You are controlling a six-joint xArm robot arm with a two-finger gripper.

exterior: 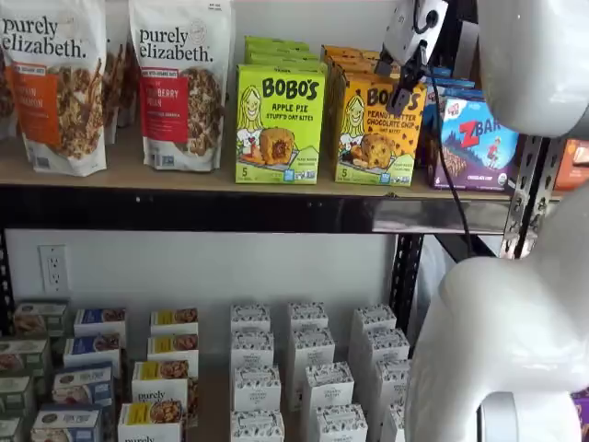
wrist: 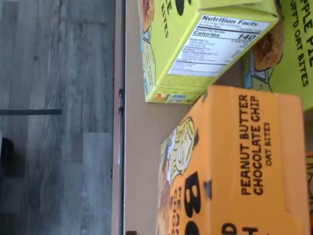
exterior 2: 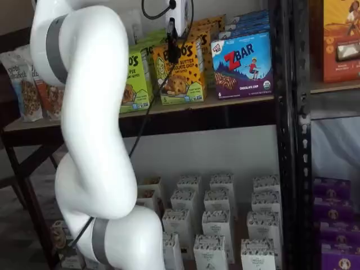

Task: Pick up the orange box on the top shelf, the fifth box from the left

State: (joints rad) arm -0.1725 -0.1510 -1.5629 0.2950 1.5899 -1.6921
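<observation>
The orange box stands upright on the top shelf, with a cartoon blonde woman and "Peanut Butter Chocolate Chip" on its front. It also shows in a shelf view and close up in the wrist view, on the tan board. My gripper hangs in front of the orange box's upper right part; in a shelf view its black fingers overlap the box's top. The fingers are open and hold no box.
A lime-green Apple Pie box stands just left of the orange box, and a blue ZBar box just right. Granola bags stand farther left. Small white boxes fill the lower shelf. A black upright stands at the right.
</observation>
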